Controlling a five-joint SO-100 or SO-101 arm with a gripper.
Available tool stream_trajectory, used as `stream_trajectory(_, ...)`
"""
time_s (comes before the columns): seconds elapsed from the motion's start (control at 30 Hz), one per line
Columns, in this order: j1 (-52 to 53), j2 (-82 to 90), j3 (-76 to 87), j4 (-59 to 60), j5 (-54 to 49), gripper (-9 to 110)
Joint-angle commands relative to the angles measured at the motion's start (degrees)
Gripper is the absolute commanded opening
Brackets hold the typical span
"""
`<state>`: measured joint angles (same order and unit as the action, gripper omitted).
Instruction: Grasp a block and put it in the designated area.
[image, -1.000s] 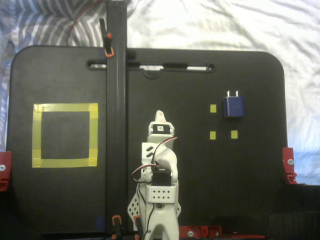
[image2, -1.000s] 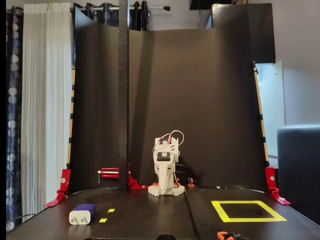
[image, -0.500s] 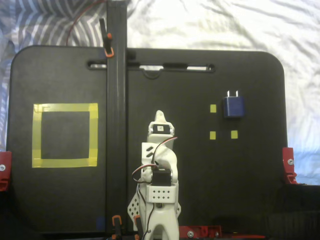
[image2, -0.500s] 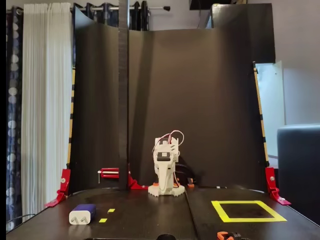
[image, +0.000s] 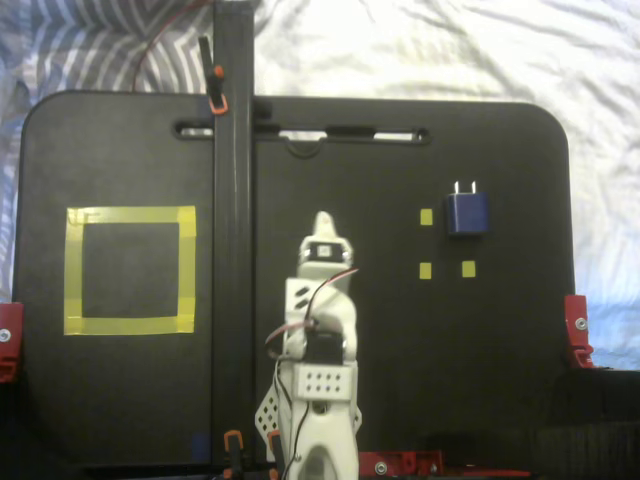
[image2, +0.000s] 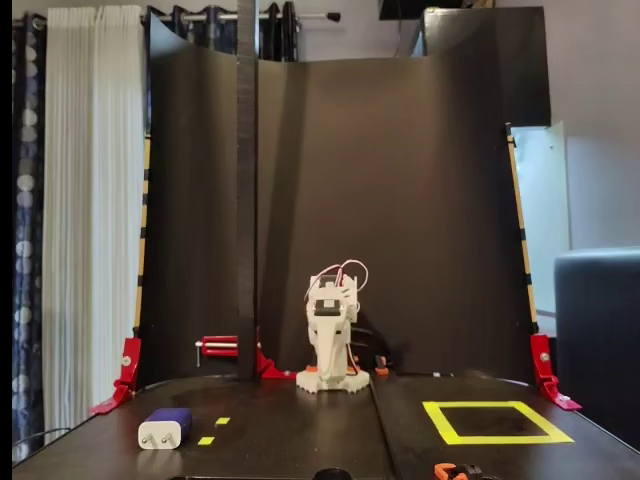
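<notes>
The dark blue block lies on the black board at the right in a fixed view from above, its two silver prongs pointing to the far edge. It sits among tiny yellow marks. In a fixed view from the front it lies at the left. The designated area is a large yellow tape square at the left from above and at the right from the front. My gripper is shut and empty, on the folded white arm at the board's middle, well apart from both.
A long black strip lies flat between the arm and the yellow square, held by orange clips. Red clamps hold the board's edges. A curved black backdrop rises behind the arm. White cloth lies around the board.
</notes>
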<state>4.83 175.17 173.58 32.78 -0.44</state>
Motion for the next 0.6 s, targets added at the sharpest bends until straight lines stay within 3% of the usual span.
stream_trajectory(0.0,1.9,-5.7,-8.4,-2.1,-0.2,0)
stream_trajectory(0.3,6.7,-24.1,-25.4,-4.1,-10.0,1)
stream_trajectory(0.57,11.2,-40.0,-38.0,-4.3,-29.3,2)
